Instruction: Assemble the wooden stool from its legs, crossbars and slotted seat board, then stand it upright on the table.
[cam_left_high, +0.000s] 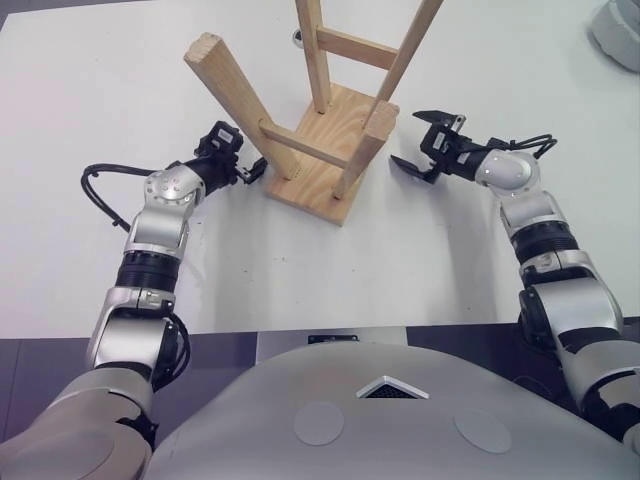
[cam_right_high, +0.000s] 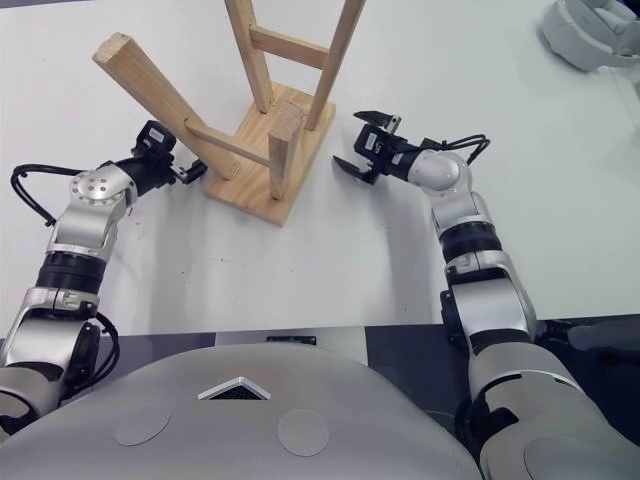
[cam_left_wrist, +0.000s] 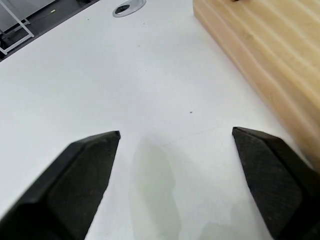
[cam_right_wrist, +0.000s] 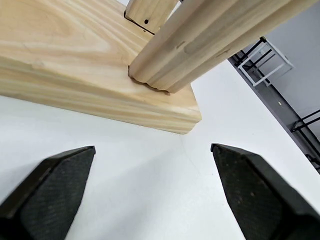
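Stool (cam_left_high: 322, 152) shows one seat board (cam_left_high: 305, 188), four legs (cam_left_high: 228, 88), two crossbars (cam_left_high: 355, 47); left gripper (cam_left_high: 252, 172) and right gripper (cam_left_high: 404, 138) jaws spread.

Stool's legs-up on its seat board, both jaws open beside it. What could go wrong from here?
1. The seat board lies flat on the table; the left gripper and right gripper may just shove it instead of gripping its edge.
2. The slanted leg leans outward; it could pull from its slot or strike an arm during the flip.

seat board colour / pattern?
Pale natural wood with visible grain lines; the seat board shows best in the right wrist view.
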